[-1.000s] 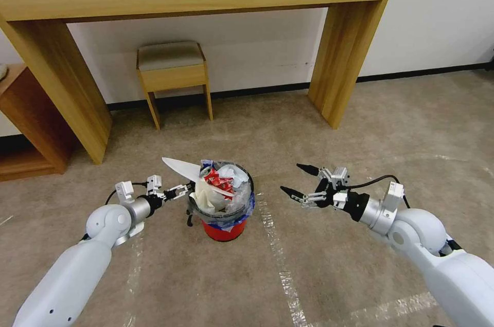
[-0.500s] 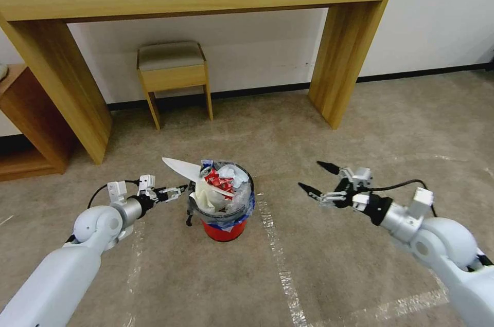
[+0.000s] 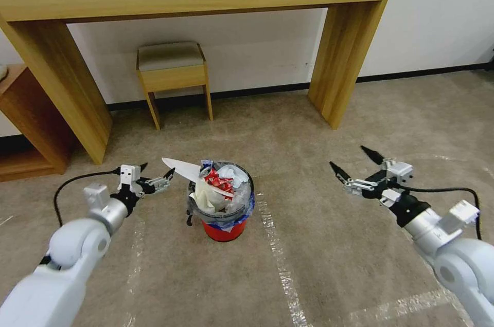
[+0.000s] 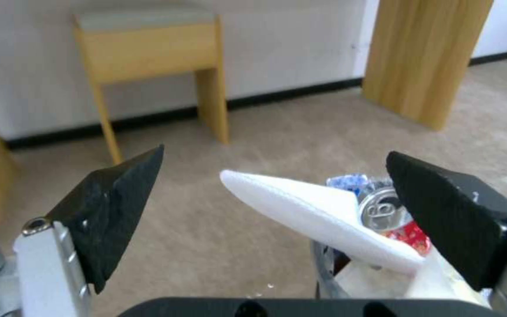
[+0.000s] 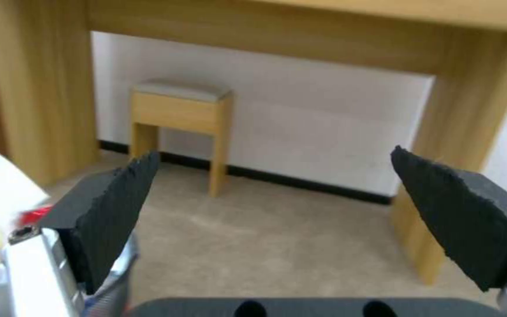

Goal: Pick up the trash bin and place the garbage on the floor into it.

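A: Where does the small round red-based, grey-rimmed trash bin point(image 3: 222, 214) stand?

B: On the beige carpet floor point(image 3: 319, 265), between the arms, in front of the wooden stool point(image 3: 172, 77). Its clear-and-blue plastic liner is heaped with garbage point(image 3: 221, 183): red wrappers, white tissues, and a flat white slipper sole point(image 4: 318, 215) jutting over the rim. A drink can top point(image 4: 383, 210) shows in the left wrist view; the lower contents are hidden.

A: And the grippers?

B: The left gripper point(image 3: 156, 176) hovers just beside the sole's tip, fingers point(image 4: 112, 207) spread, holding nothing. The right gripper point(image 3: 354, 163) hangs well apart from the bin, fingers point(image 5: 459, 211) wide, empty.
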You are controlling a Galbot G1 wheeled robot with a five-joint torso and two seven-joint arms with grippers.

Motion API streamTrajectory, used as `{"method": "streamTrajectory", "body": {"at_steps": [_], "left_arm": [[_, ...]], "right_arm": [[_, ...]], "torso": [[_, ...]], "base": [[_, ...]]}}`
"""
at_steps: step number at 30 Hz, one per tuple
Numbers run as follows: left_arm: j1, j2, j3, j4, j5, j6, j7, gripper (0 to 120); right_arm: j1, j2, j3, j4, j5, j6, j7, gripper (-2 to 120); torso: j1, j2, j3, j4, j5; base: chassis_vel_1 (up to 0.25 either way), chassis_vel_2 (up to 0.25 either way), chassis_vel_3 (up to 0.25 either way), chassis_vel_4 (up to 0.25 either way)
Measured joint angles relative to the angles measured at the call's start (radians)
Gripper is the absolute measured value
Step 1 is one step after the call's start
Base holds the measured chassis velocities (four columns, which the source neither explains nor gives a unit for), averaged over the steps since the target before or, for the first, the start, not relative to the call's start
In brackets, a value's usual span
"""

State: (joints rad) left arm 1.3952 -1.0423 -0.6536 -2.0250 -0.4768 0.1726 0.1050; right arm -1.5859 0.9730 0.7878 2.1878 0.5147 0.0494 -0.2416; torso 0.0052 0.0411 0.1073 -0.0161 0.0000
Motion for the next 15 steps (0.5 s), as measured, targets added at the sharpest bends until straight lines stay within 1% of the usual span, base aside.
{"method": "streamTrajectory", "body": {"at_steps": [1,2,3,4,5,6,7,8,10,11,13,14,15], "left_arm": [[0.000,0.000,0.000,0.000,0.000,0.000,0.000,100],[0.045,-0.032,-0.026,-0.040,0.042,-0.030,-0.004,100],[0.100,-0.076,-0.056,-0.084,0.092,-0.077,-0.005,100],[0.137,-0.112,-0.077,-0.112,0.131,-0.119,-0.004,100],[0.137,-0.112,-0.077,-0.112,0.131,-0.119,-0.004,100],[0.180,-0.164,-0.101,-0.147,0.177,-0.177,-0.001,100],[0.180,-0.164,-0.101,-0.147,0.177,-0.177,-0.001,100],[0.223,-0.229,-0.124,-0.186,0.244,-0.254,0.015,100],[0.243,-0.292,-0.136,-0.218,0.298,-0.310,0.021,100],[0.243,-0.292,-0.136,-0.218,0.298,-0.310,0.021,100],[0.254,-0.333,-0.128,-0.246,0.331,-0.342,0.024,100],[0.254,-0.333,-0.128,-0.246,0.331,-0.342,0.024,100],[0.258,-0.344,-0.125,-0.248,0.355,-0.356,0.026,100]], "right_arm": [[0.000,0.000,0.000,0.000,0.000,0.000,0.000,100],[-0.024,0.029,0.009,0.008,-0.043,0.024,0.000,100],[-0.055,0.072,0.017,0.014,-0.103,0.065,0.000,100],[-0.080,0.118,0.024,0.018,-0.159,0.096,-0.005,100],[-0.080,0.118,0.024,0.018,-0.159,0.096,-0.005,100],[-0.106,0.173,0.033,0.024,-0.221,0.128,-0.012,100],[-0.106,0.173,0.033,0.024,-0.221,0.128,-0.012,100],[-0.133,0.241,0.041,0.033,-0.280,0.163,-0.018,100],[-0.156,0.302,0.050,0.047,-0.325,0.185,-0.031,100],[-0.156,0.302,0.050,0.047,-0.325,0.185,-0.031,100],[-0.187,0.349,0.059,0.068,-0.357,0.203,-0.045,100],[-0.187,0.349,0.059,0.068,-0.357,0.203,-0.045,100],[-0.200,0.362,0.062,0.076,-0.363,0.210,-0.051,100]], "torso": [[0.000,0.000,0.000,0.0000,0.0000],[0.000,0.000,0.000,-0.0002,0.0000],[0.000,0.000,0.000,0.0001,0.0001],[0.000,0.000,0.000,-0.0001,0.0002],[0.000,0.000,0.000,-0.0001,0.0002],[0.000,0.000,0.000,-0.0004,0.0002],[0.000,0.000,0.000,-0.0004,0.0002],[0.000,0.000,0.000,-0.0001,0.0001],[0.000,0.000,0.000,-0.0002,0.0000],[0.000,0.000,0.000,-0.0002,0.0000],[0.000,0.000,0.000,-0.0004,0.0001],[0.000,0.000,0.000,-0.0004,0.0001],[0.000,0.000,0.000,-0.0005,0.0001]], "base": [[0.000,0.000,0.000,0.000],[0.000,0.000,0.000,0.000],[0.000,0.000,0.000,0.000],[0.000,0.000,0.000,0.000],[0.000,0.000,0.000,0.000],[0.000,0.000,0.000,0.000],[0.000,0.000,0.000,0.000],[0.000,0.000,0.000,0.000],[0.000,0.000,0.000,0.000],[0.000,0.000,0.000,0.000],[0.000,0.000,0.000,0.000],[0.000,0.000,0.000,0.000],[0.000,0.000,0.000,0.000]]}}
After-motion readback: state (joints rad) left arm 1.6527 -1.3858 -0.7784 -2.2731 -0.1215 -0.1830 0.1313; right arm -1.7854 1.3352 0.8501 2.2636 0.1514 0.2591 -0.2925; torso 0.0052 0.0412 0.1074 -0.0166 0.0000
